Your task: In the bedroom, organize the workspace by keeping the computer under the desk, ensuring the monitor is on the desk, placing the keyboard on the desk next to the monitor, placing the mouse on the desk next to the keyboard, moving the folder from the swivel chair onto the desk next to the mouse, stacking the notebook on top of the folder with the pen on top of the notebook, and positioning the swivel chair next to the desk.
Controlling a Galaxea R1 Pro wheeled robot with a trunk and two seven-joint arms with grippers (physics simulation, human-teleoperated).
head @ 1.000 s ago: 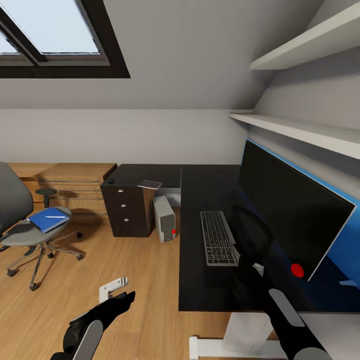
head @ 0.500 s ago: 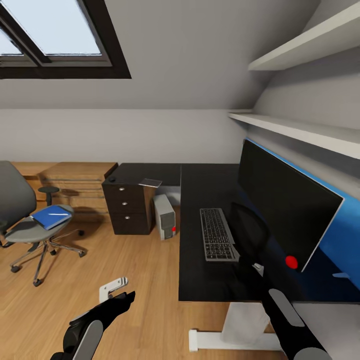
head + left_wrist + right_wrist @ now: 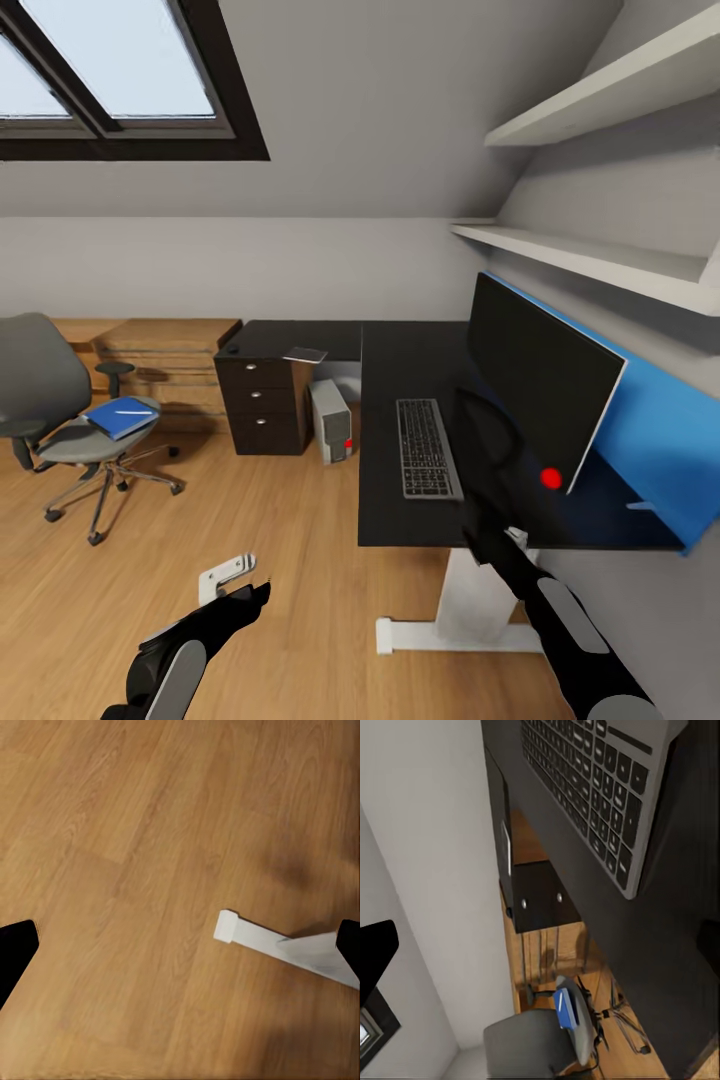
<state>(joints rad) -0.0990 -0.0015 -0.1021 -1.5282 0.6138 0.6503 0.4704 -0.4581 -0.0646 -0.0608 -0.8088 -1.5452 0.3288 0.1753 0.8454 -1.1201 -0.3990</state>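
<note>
Wide bare oak floor (image 3: 300, 560) between chair (image 3: 60, 420), well left, and desk (image 3: 400, 500) edge at right; folder (image 3: 122, 417) with pen (image 3: 130, 411) on the seat, keyboard (image 3: 427, 447) flat beside monitor (image 3: 540, 390), computer (image 3: 331, 420) under desk by the drawers (image 3: 262, 405), notebook (image 3: 305, 354) probably the pale slip above them. Left gripper (image 3: 180, 945) low over floor, fingers well apart, empty, white desk foot (image 3: 285, 949) seen between them from the wrist. Right gripper (image 3: 490, 525) at desk's near edge just beside keyboard, seemingly open and holding nothing, its wrist looking along the keys toward the chair.

An attic bedroom set up as a home office: a skylight (image 3: 110, 75) in the sloped ceiling, oak plank floor (image 3: 300, 580), an L-shaped black desk (image 3: 400, 375) with monitor (image 3: 540, 385) and keyboard (image 3: 427, 447), and a swivel chair (image 3: 70, 420).
</note>
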